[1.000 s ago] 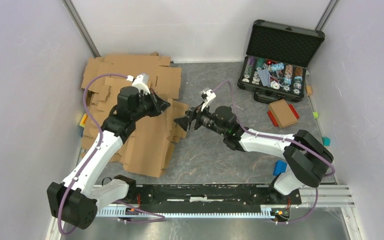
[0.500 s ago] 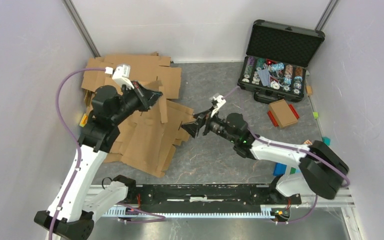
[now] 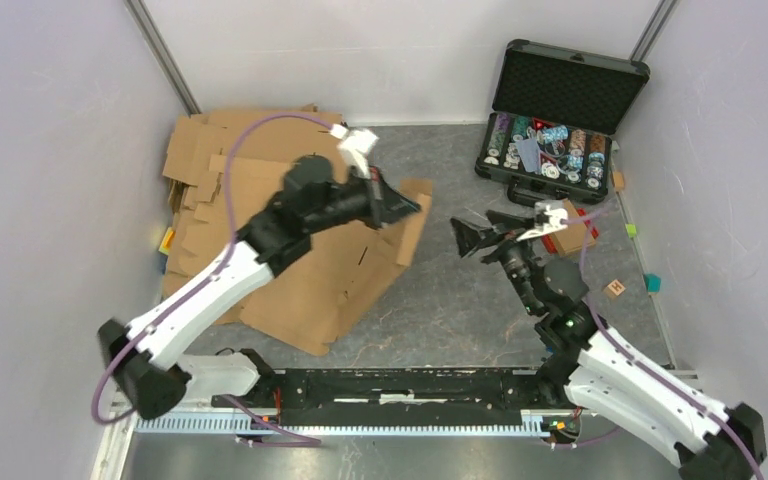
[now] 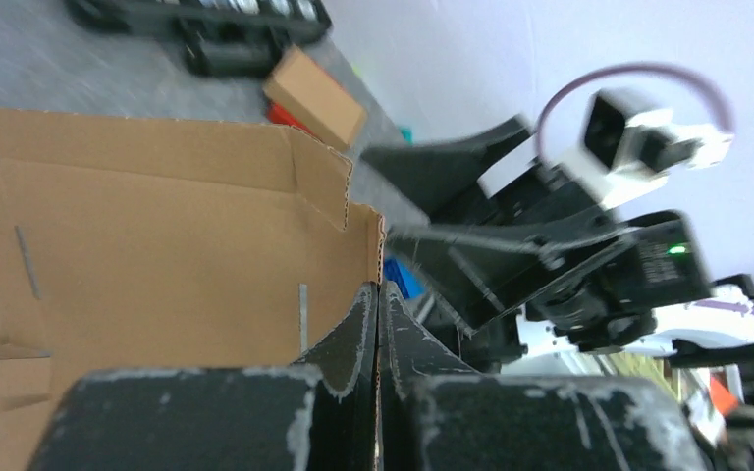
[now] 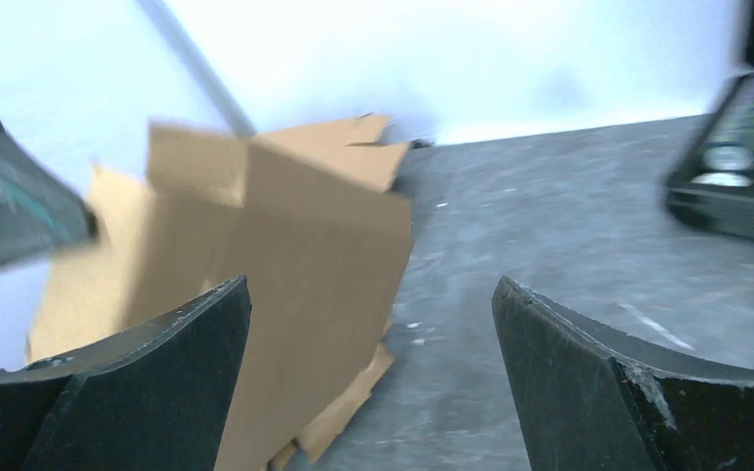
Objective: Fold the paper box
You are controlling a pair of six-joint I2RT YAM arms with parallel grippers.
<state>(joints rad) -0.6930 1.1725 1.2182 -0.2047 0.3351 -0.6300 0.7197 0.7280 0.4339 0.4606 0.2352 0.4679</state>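
Observation:
The paper box [image 3: 360, 270] is a flat brown cardboard blank, its right edge lifted off the table near the middle. My left gripper [image 3: 405, 205] is shut on that raised edge. In the left wrist view the sheet [image 4: 157, 235] runs off to the left, and its corrugated edge is pinched in the left gripper [image 4: 380, 294]. My right gripper [image 3: 465, 237] hangs just right of the blank, apart from it, pointing at it. It stands open with nothing in it [image 5: 371, 287]. The blank [image 5: 304, 245] fills the left half of the right wrist view.
More flat cardboard blanks [image 3: 220, 160] are stacked at the back left. An open black case of poker chips [image 3: 560, 120] stands at the back right. Below it lies a small brown box [image 3: 572, 232]. A wooden cube [image 3: 615, 288] and a teal block [image 3: 653, 284] lie near the right wall.
My left arm swung right toward the table's middle, dragging the blank's edge with it. My right arm drew back to the right, and its jaws opened wider.

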